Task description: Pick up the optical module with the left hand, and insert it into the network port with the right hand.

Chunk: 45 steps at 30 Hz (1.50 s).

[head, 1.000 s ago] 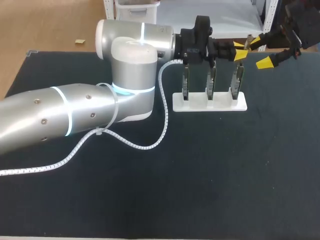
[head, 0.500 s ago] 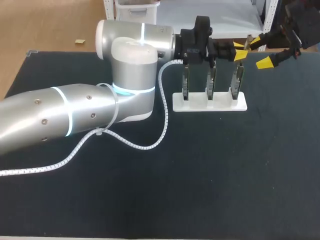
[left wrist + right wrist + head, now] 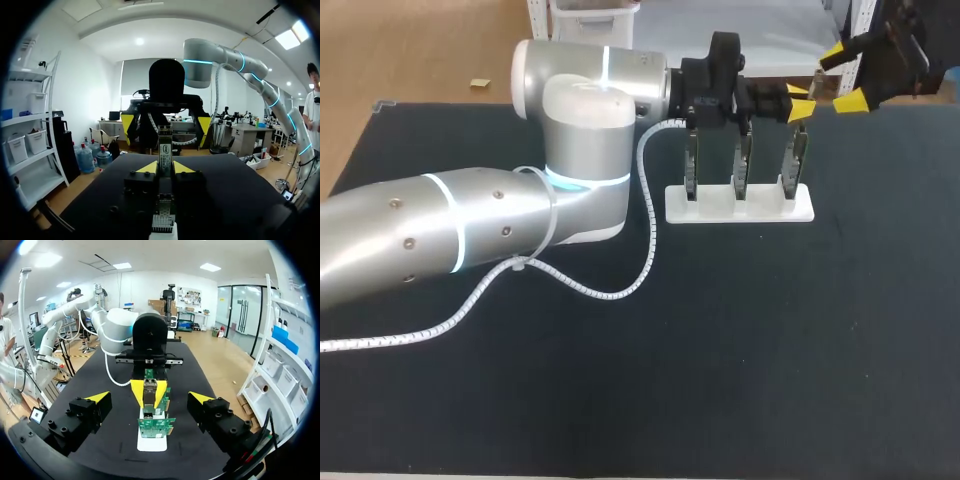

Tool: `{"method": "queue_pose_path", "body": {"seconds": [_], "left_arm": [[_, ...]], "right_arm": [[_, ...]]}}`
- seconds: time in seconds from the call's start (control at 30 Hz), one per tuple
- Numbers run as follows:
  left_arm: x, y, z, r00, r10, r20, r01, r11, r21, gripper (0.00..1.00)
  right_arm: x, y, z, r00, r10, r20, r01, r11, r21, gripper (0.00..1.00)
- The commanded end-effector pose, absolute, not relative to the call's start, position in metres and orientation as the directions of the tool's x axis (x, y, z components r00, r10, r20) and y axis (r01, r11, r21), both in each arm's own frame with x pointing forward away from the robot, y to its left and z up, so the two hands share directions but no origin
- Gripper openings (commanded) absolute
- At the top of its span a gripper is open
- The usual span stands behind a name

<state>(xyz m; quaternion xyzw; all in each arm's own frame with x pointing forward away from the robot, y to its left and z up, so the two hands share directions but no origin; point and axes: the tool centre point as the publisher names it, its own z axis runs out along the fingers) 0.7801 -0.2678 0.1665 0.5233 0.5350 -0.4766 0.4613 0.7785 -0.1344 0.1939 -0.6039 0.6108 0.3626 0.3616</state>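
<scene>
Head view: just above the white stand point(image 3: 740, 204), left gripper point(image 3: 800, 102) was clenched on the optical module point(image 3: 165, 147); beyond the stand, right gripper point(image 3: 842, 78) stood spread wide, empty. Risk, as I judged: a skewed handover grip would tilt the module so it jammed or missed a port. Counted: one stand, three network port boards point(image 3: 742, 160), one module, two grippers.

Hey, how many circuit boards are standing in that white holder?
3, side by side in the white holder: left board, middle board, right board nearest the left pincer.
</scene>
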Motion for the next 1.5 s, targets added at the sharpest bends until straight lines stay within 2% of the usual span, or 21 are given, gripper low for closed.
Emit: {"method": "queue_pose_path", "body": {"seconds": [0.03,0.87,0.9,0.93,0.97,1.5], "left_arm": [[0.782,-0.269,0.167,-0.029,0.124,-0.992,1.000,-0.006,-0.030,0.00],[0.782,-0.269,0.167,-0.029,0.124,-0.992,1.000,-0.006,-0.030,0.00],[0.782,-0.269,0.167,-0.029,0.124,-0.992,1.000,-0.006,-0.030,0.00],[0.782,-0.269,0.167,-0.029,0.124,-0.992,1.000,-0.006,-0.030,0.00],[0.782,-0.269,0.167,-0.029,0.124,-0.992,1.000,-0.006,-0.030,0.00],[0.782,-0.269,0.167,-0.029,0.124,-0.992,1.000,-0.006,-0.030,0.00]], "right_arm": [[0.775,-0.131,0.200,-0.012,-0.476,-0.879,-1.000,0.011,0.008,1.00],[0.776,-0.116,0.200,-0.046,-0.477,-0.878,-0.999,0.013,0.045,1.00],[0.776,-0.116,0.200,-0.045,-0.477,-0.878,-0.999,0.014,0.044,0.48],[0.776,-0.116,0.200,-0.043,-0.476,-0.878,-0.999,0.015,0.040,0.21],[0.776,-0.115,0.200,-0.040,-0.478,-0.877,-0.999,0.014,0.038,0.00],[0.775,-0.114,0.198,-0.045,-0.488,-0.872,-0.999,0.022,0.039,0.00]]}}
